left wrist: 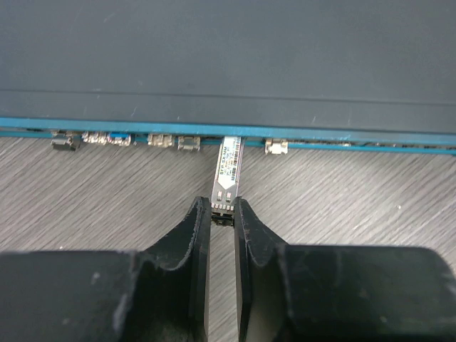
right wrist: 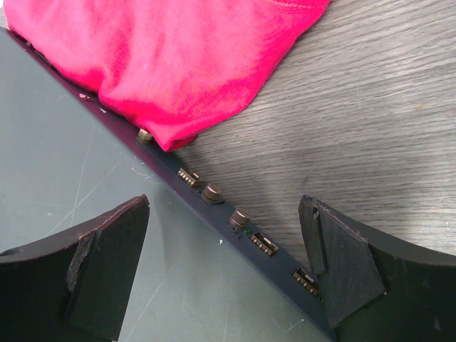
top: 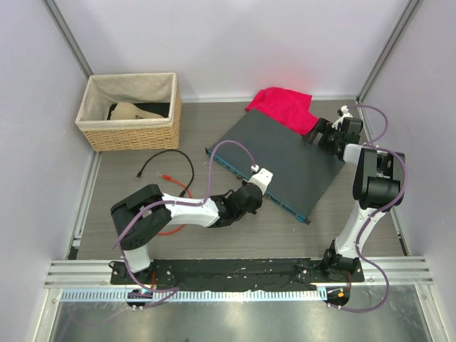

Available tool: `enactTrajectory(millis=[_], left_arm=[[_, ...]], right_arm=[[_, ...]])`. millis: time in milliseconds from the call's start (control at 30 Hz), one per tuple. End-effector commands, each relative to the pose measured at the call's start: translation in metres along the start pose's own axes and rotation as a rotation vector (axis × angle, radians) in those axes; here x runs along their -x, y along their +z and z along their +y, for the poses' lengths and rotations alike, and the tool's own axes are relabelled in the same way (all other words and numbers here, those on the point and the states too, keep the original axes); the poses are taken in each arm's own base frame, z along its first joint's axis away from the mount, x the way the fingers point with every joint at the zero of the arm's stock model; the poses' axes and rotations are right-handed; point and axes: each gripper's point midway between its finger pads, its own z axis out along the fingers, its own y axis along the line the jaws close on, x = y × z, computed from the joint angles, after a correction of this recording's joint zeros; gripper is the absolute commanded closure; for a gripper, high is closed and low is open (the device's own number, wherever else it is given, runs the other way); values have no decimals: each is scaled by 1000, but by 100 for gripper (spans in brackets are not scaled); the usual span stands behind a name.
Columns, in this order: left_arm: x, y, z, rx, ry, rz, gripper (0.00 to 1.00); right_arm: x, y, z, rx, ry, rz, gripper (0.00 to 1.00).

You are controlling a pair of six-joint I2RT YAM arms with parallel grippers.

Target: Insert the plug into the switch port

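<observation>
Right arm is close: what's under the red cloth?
The back edge of the switch runs under the red cloth; connectors show beside it, anything further beneath is covered.

A woven basket with a pale cloth liner sits at the far left corner of a grey wood-grain table, a thin black cable and an orange cable lie loose nearer than it, and a crumpled red cloth lies by the back wall.
</observation>
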Motion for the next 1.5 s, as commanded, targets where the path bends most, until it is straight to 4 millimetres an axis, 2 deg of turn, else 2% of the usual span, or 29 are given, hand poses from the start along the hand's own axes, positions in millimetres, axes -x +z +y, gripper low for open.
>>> enactTrajectory(millis=[0,167,567,667,700,800,900,967,1100,1233,1267,1367,1467], left_arm=[[44,10,-10,1,-90,-129,100],[48,18,-12,10,-113,-159,100],[78,34,-16,35,-109,-258,100],[80,39,-16,35,-104,-257,99],[79,39,-17,30,-101,-252,98],[76,35,-17,18,-99,-245,81],[76,24,-11,27,-88,-242,69],[82,13,-6,33,-79,-245,65],[74,-6,1,38,-50,-204,54],[61,-22,-1,21,-22,-142,48],[51,-24,0,26,-11,-99,48],[38,-28,-1,23,-23,-53,50],[30,-23,2,48,-18,-26,64]], right_arm=[[15,-1,11,37,-13,-30,5],[14,1,14,58,-13,-21,5],[11,1,16,81,-19,-9,5],[10,1,17,84,-22,-6,5],[10,2,16,82,-20,-4,5],[9,2,15,80,-22,-4,5],[11,1,16,83,-23,-6,5],[11,1,16,81,-25,-6,5],[10,1,17,84,-24,-4,5],[10,0,16,79,-25,-4,5],[10,0,16,80,-26,-3,5],[10,0,16,80,-29,-3,5],[9,0,15,77,-26,0,5]])
